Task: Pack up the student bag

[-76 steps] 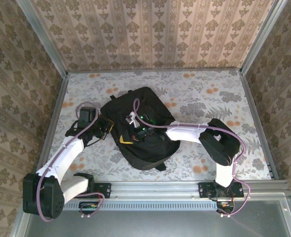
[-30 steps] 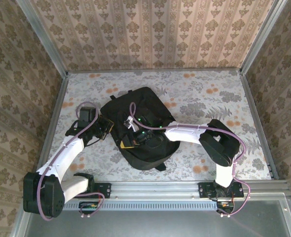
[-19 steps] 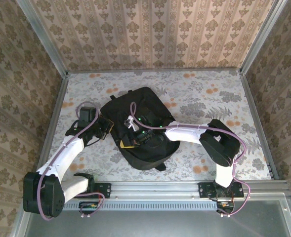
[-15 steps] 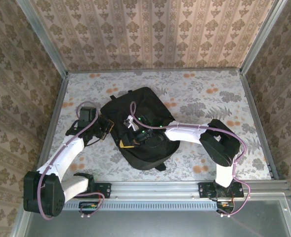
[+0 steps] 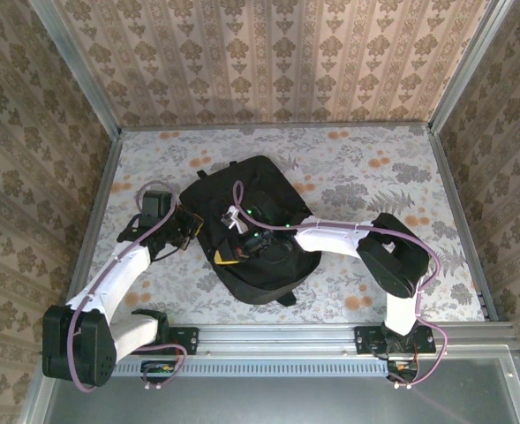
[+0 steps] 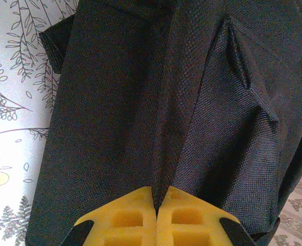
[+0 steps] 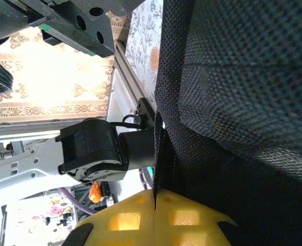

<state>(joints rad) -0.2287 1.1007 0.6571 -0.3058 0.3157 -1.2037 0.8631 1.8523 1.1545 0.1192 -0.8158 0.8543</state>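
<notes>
Pinching student bag (image 5: 261,187) fabric, interior hidden

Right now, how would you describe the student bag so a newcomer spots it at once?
On the flowered table inside the wallpapered booth, the student bag lies flat near the middle. It is the one large, soft black thing there, with the left gripper and right gripper each pinching its fabric.

You have a floral-print table cover (image 5: 365,177) lying on every side of the left claw (image 5: 192,231) and the right claw (image 5: 231,257). Patterned wallpaper panels (image 5: 268,62) stand beyond both claws, well apart. A metal rail (image 5: 277,336) runs behind them, along the cover's near edge.
</notes>
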